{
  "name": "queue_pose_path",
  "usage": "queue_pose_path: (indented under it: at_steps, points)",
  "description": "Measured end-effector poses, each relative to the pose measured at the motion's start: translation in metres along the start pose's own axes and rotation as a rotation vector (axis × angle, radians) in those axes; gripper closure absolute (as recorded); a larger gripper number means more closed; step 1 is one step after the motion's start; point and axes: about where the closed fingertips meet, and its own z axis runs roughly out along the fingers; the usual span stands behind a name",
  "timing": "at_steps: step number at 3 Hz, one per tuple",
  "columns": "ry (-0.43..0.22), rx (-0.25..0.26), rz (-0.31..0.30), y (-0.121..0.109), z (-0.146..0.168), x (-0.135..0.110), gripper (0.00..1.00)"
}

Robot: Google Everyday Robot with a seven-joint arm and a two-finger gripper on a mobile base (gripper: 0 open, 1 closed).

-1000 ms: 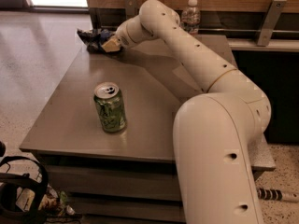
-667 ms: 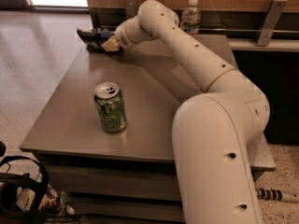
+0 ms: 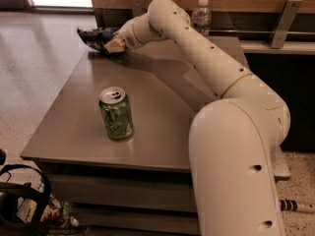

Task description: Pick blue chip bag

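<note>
The blue chip bag (image 3: 93,36), dark navy and crumpled, is at the far left corner of the grey table (image 3: 162,97). My gripper (image 3: 113,45) is at the bag's right side, at the end of the long cream arm (image 3: 197,53) that reaches across the table. A tan fingertip (image 3: 115,44) shows against the bag. The gripper looks shut on the bag's right edge, with the bag just above the table corner. The far side of the grip is hidden by the wrist.
A green soda can (image 3: 116,113) stands upright on the near left part of the table. A clear water bottle (image 3: 201,16) stands on the table near its far edge by a wooden wall. Black straps and clutter (image 3: 24,205) lie on the floor at lower left.
The gripper and the chip bag have shifted together slightly left and up. The can has not moved.
</note>
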Motion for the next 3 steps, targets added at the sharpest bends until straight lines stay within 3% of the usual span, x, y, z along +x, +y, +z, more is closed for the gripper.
queue_pose_path:
  at_steps: [2, 3]
  points:
    - [-0.042, 0.0, -0.058, 0.001, -0.04, -0.043, 1.0]
    - [-0.071, -0.041, -0.051, -0.001, -0.073, -0.06, 1.0]
